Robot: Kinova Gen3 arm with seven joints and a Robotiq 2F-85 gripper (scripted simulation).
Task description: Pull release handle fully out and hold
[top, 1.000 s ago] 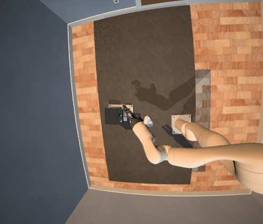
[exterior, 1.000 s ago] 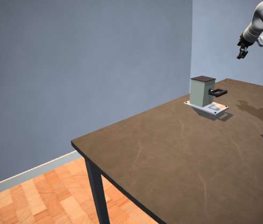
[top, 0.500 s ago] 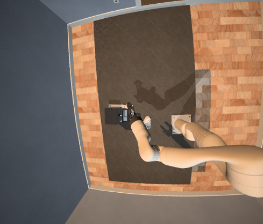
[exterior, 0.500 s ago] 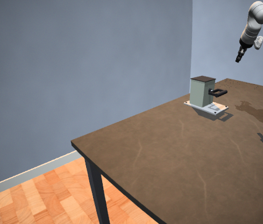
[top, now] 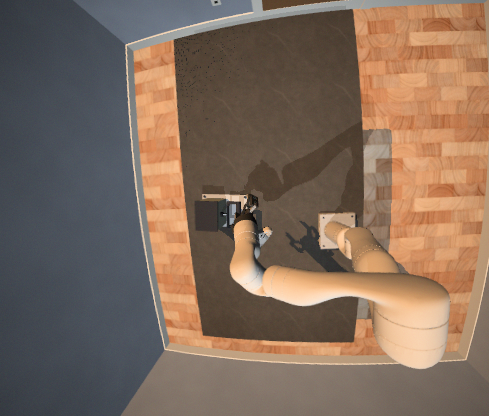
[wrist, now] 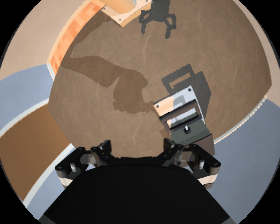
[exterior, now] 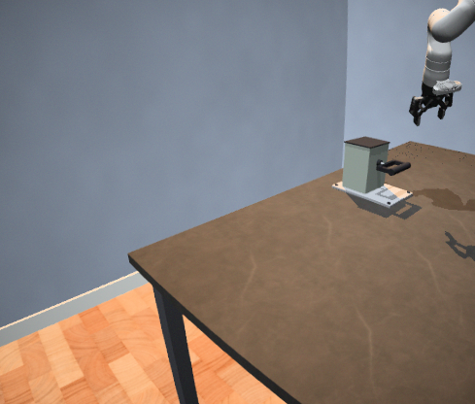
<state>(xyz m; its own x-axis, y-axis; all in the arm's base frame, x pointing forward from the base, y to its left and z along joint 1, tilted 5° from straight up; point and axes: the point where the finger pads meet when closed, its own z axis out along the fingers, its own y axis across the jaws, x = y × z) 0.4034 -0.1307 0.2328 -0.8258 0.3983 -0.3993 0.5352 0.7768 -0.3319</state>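
A grey-green box with a dark top (exterior: 363,164) stands on a light baseplate (exterior: 372,191) on the brown table. A black loop-shaped release handle (exterior: 393,167) sticks out of its side, close to the box. The box also shows in the overhead view (top: 210,215) and in the wrist view (wrist: 185,120). My gripper (exterior: 426,111) is open and empty, high in the air above and beyond the handle, well clear of it. In the overhead view the gripper (top: 248,204) lies just right of the box. In the wrist view the two fingers stand wide apart.
The arm's base plate (top: 337,229) is mounted at the table's right edge. The arm (top: 317,285) reaches across the table's near side. A blue wall stands close behind the box. The table edge drops to wooden floor (exterior: 65,354).
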